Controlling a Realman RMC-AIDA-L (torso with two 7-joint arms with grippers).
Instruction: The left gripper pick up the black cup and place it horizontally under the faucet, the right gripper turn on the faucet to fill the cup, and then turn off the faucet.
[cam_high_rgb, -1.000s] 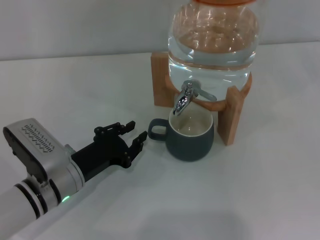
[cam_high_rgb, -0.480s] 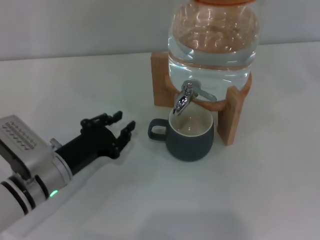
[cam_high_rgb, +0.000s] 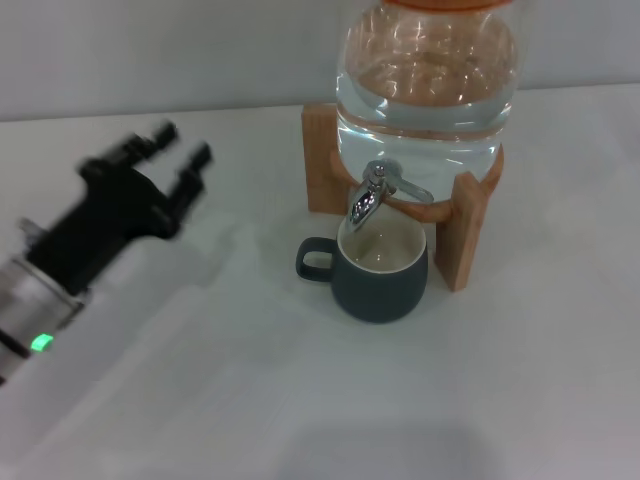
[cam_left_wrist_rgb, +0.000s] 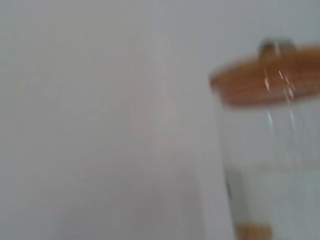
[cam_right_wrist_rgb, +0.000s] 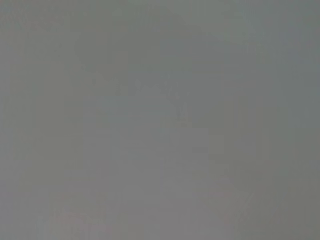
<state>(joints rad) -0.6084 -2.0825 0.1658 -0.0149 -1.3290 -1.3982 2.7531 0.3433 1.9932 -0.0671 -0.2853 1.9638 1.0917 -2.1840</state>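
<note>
The black cup (cam_high_rgb: 382, 271) stands upright on the white table under the chrome faucet (cam_high_rgb: 368, 196), its loop handle pointing left and its cream inside showing. The faucet is fixed to the large clear glass water jar (cam_high_rgb: 428, 85), whose lever points right. My left gripper (cam_high_rgb: 182, 147) is open and empty, raised at the left, well away from the cup. The jar and its orange lid (cam_left_wrist_rgb: 265, 75) also show in the left wrist view. The right gripper is not in view.
The jar rests on a wooden stand (cam_high_rgb: 470, 225) at the back right. The white table (cam_high_rgb: 300, 400) spreads in front and to the left. A grey wall runs behind it.
My left gripper has drawn back from the cup's handle, moving left and up, still open and empty. The cup and faucet have not moved.
</note>
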